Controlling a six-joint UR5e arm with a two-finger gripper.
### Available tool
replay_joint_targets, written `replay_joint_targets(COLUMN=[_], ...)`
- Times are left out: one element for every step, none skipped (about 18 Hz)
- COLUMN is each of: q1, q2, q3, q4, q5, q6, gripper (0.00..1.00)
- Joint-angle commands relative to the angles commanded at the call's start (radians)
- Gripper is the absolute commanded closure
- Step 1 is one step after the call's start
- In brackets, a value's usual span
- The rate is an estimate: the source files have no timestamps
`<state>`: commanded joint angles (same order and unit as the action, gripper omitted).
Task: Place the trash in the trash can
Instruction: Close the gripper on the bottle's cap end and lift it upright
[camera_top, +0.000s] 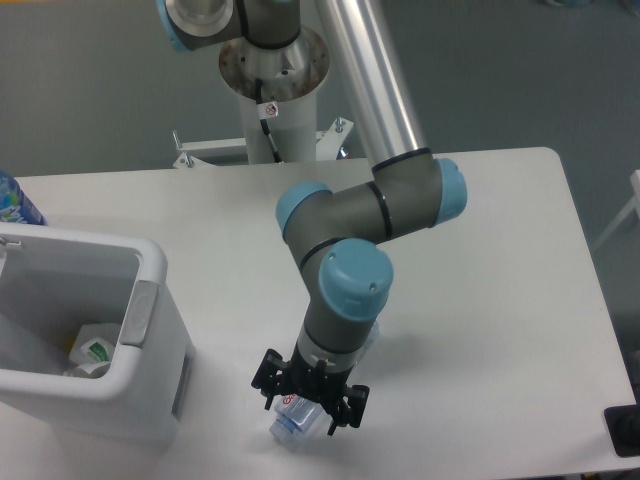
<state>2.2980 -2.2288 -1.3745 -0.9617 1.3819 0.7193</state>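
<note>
The clear crushed plastic bottle (296, 420) with a pink-purple label sits below the fingers of my gripper (308, 405) near the table's front edge. The jaws are open above it and its lower end pokes out below them. It still touches the table. The white trash can (152, 262), with a grey patch on its rim, stands at the left, well apart from the gripper. The crumpled white wrapper with a green bit (94, 351) lies inside it.
A blue-labelled bottle (14, 203) stands at the far left edge behind the trash can. The arm's base post (275, 95) rises behind the table. A dark object (625, 430) sits at the lower right corner, off the table.
</note>
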Motion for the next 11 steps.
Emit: replay_joint_targets(q1=[-0.002, -0.002, -0.002, -0.002, -0.003, -0.006, -0.017, -0.021, -0.023, -0.023, -0.025], q2=[-0.002, -0.003, -0.005, -0.014, -0.018, -0.025, -0.031, -0.034, -0.035, -0.035, -0.035], q3=[0.0, 0.0, 0.002, 0.002, 0.002, 0.002, 0.005, 0.005, 0.005, 0.005, 0.003], q4=[-0.003, 0.0, 0.001, 0.008, 0.008, 0.008, 0.009, 0.009, 0.009, 0.008, 0.008], q5=[0.009, 0.011, 0.011, 0.012, 0.023, 0.046, 0.061, 0.075, 0.083, 0.083, 0.083], q6=[0.009, 0.015, 0.023, 0.025, 0.025, 0.026, 0.026, 0.026, 0.026, 0.028, 0.028], gripper=[0.0, 0.0, 0.0, 0.0, 0.0, 0.0, 0.0, 0.0, 0.0, 0.0, 0.0])
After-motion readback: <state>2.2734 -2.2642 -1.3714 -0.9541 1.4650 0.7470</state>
